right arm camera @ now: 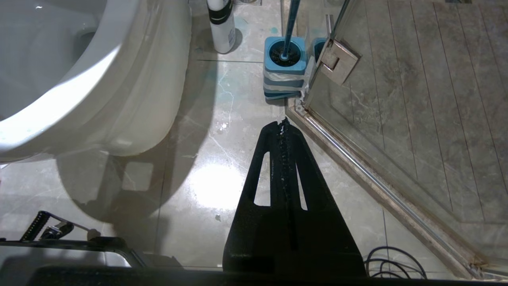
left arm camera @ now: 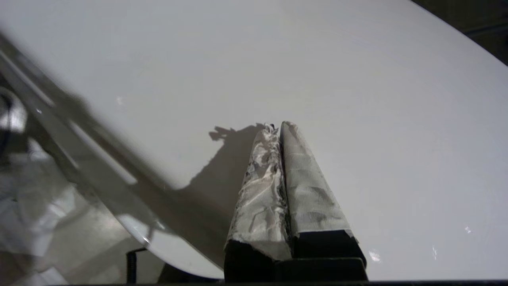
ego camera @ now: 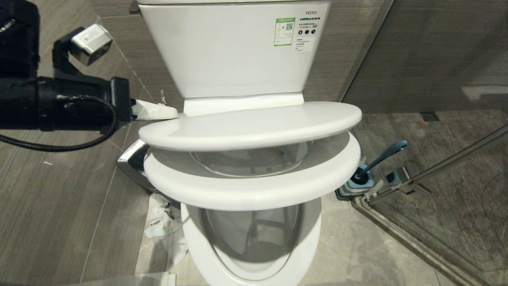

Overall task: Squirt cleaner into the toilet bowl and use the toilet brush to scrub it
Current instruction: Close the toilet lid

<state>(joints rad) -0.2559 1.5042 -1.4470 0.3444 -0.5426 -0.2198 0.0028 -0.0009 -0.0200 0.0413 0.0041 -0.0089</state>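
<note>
The white toilet's lid (ego camera: 254, 125) and seat (ego camera: 254, 186) both stand partly raised over the bowl (ego camera: 254, 246). My left gripper (ego camera: 171, 113), its fingers wrapped in white tape, is shut and empty, with its tip at the lid's left rear edge. In the left wrist view that gripper (left arm camera: 276, 127) lies against the lid's white surface (left arm camera: 357, 99). The blue-handled toilet brush (ego camera: 383, 158) stands in its blue holder (right arm camera: 285, 75) to the right of the toilet. The white cleaner bottle (right arm camera: 221, 26) stands on the floor beside the holder. My right gripper (right arm camera: 282, 123) hangs shut and empty above the floor.
A glass shower door with a metal frame (ego camera: 436, 167) and hinge (right arm camera: 337, 59) stands right next to the brush holder. Crumpled white sheeting (ego camera: 162, 222) lies on the floor left of the toilet, by a chrome fitting (ego camera: 133, 159). The tank (ego camera: 238, 47) rises behind.
</note>
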